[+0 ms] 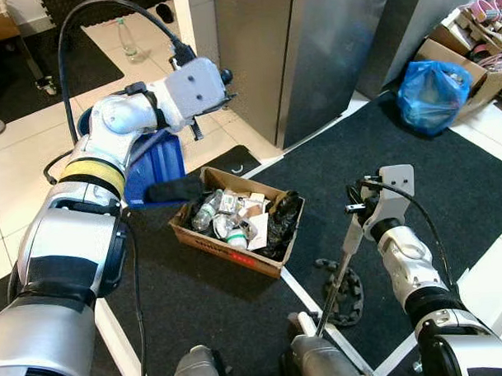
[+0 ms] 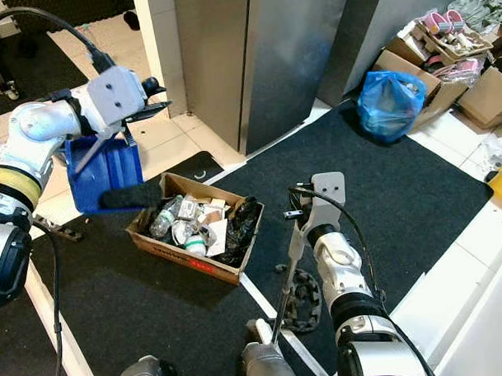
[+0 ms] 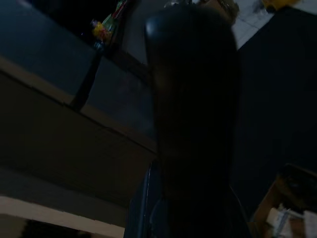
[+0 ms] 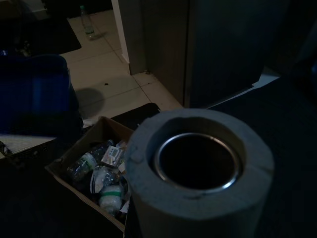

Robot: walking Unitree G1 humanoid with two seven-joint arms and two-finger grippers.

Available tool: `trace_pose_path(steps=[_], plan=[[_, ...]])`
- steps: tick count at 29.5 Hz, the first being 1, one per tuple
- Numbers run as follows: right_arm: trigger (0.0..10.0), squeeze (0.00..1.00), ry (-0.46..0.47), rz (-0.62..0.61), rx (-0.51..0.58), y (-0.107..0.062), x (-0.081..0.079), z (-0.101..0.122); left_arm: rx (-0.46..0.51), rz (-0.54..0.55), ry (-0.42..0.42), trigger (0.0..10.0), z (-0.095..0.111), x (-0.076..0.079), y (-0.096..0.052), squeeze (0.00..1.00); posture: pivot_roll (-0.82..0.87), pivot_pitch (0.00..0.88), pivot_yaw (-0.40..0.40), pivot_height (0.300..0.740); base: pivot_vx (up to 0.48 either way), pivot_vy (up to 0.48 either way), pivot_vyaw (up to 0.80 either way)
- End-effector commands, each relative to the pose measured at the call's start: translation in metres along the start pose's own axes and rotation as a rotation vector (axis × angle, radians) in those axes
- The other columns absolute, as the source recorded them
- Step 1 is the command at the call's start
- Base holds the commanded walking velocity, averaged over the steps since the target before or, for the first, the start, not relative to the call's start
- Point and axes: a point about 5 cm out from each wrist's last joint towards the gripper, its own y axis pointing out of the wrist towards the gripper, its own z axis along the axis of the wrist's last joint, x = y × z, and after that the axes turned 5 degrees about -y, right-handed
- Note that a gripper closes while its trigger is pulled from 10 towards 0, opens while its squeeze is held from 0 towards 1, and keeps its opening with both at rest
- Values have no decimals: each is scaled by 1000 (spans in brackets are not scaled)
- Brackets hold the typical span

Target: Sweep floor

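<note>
Nearest the camera, the foam-padded top end of the broom handle [image 4: 198,173] is seen close up in the right wrist view. In the head views the metal broom handle runs down from the right gripper [image 1: 360,207], which appears closed around it, toward the floor by the robot's legs; the brush end cannot be made out. A blue dustpan [image 2: 106,175] is held raised by the left gripper [image 2: 129,118], at the far left corner of a cardboard box [image 1: 220,238]; whether those fingers are together cannot be told. The box is full of plastic bottles [image 1: 204,213], paper scraps and a black bag. On the black mat [image 1: 449,189] a dark chain-like piece [image 1: 347,296] lies beside the handle. The emptying step is judged to be under way, with that piece left to be swept.
</note>
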Motion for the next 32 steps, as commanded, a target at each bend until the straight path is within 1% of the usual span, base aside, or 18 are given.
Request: trace_pose_path(steps=[1, 5, 10, 17, 18, 20, 21, 26, 30, 31, 32], plan=[[10000, 0, -17, -7, -24, -2, 3, -4, 122, -5, 154, 10000, 33, -12, 14, 0, 40, 0, 13, 740, 0, 0, 0], [10000, 0, -17, -6, -22, -2, 2, -3, 139, -19, 175, 10000, 37, -8, 18, 0, 39, 0, 14, 740, 0, 0, 0], [10000, 0, -16, -4, -21, -2, 1, -4, 160, -34, 173, 10000, 39, -2, 23, 0, 33, 0, 17, 740, 0, 0, 0], [10000, 0, -16, -8, -22, -4, 2, -5, 232, -66, 136, 10000, 46, 9, 32, 0, 34, 0, 18, 740, 0, 0, 0], [10000, 0, -16, -8, -21, -3, 1, -5, 261, -84, 120, 10000, 49, 13, 35, 0, 34, 0, 18, 740, 0, 0, 0], [10000, 0, -16, -7, -21, -3, 1, -5, 272, -90, 116, 10000, 50, 14, 36, 0, 34, 0, 18, 740, 0, 0, 0], [10000, 0, -16, -7, -21, -3, 1, -5, 291, -111, 109, 10000, 53, 18, 39, 0, 34, 0, 17, 740, 0, 0, 0], [10000, 0, -18, -7, -23, -3, 1, -5, 310, -151, 88, 10000, 55, 25, 44, 0, 33, 0, 17, 740, 0, 0, 0], [10000, 0, -20, -11, -26, -4, 2, -6, 301, -234, 56, 10000, 52, 35, 45, 0, 30, 0, 19, 740, 0, 0, 0], [10000, 0, -21, -13, -27, -4, 2, -6, 292, -281, 38, 10000, 49, 40, 45, 0, 30, 0, 19, 740, 0, 0, 0], [10000, 0, -21, -13, -28, -4, 2, -6, 287, -305, 34, 10000, 48, 41, 45, 0, 31, 0, 19, 740, 0, 0, 0]])
